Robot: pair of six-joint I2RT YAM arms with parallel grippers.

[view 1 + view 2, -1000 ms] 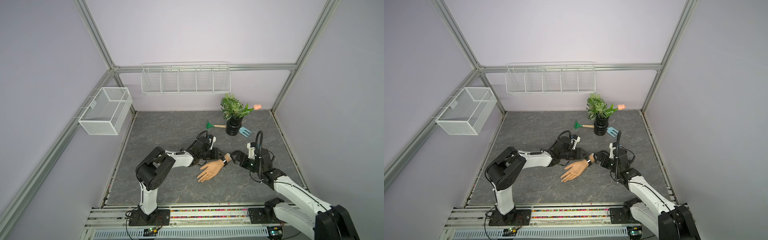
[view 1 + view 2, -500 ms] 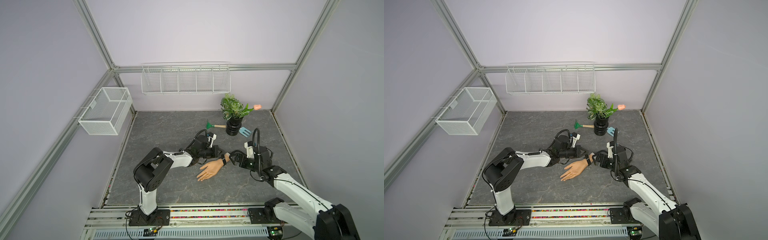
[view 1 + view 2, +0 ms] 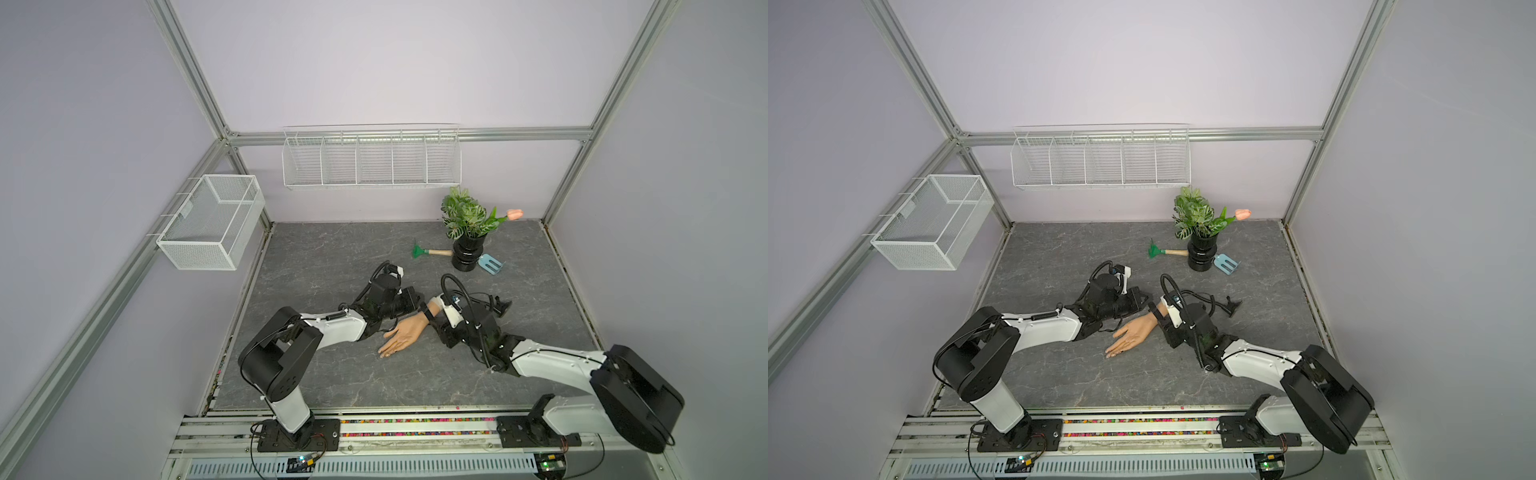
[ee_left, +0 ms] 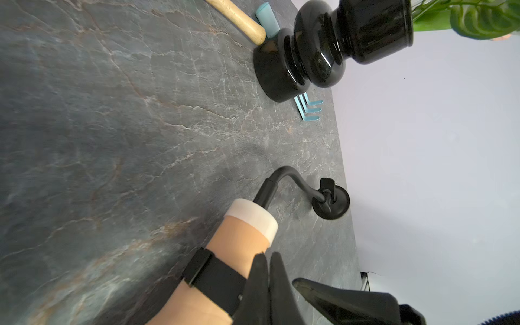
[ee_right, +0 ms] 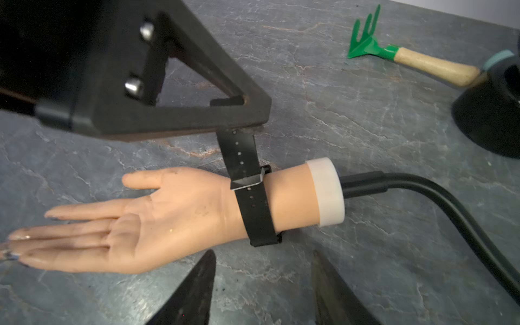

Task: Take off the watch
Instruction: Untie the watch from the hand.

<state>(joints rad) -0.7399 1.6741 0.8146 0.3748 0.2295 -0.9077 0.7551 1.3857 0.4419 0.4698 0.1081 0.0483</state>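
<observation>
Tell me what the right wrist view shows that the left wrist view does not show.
Only right wrist: the model hand's palm, the buckle, and the left claw pinching the strap's free end. Only left wrist: the stalk's round base and the blue fork's prongs. Both: the watch around the wrist, the white cuff, the black vase.

Pale lilac walls (image 3: 374,62) all round, aluminium frame (image 3: 519,134) at the edges, grey marbled floor (image 3: 332,257), white wire shelf (image 3: 370,158) at the back, mesh basket (image 3: 208,224) on the side wall
</observation>
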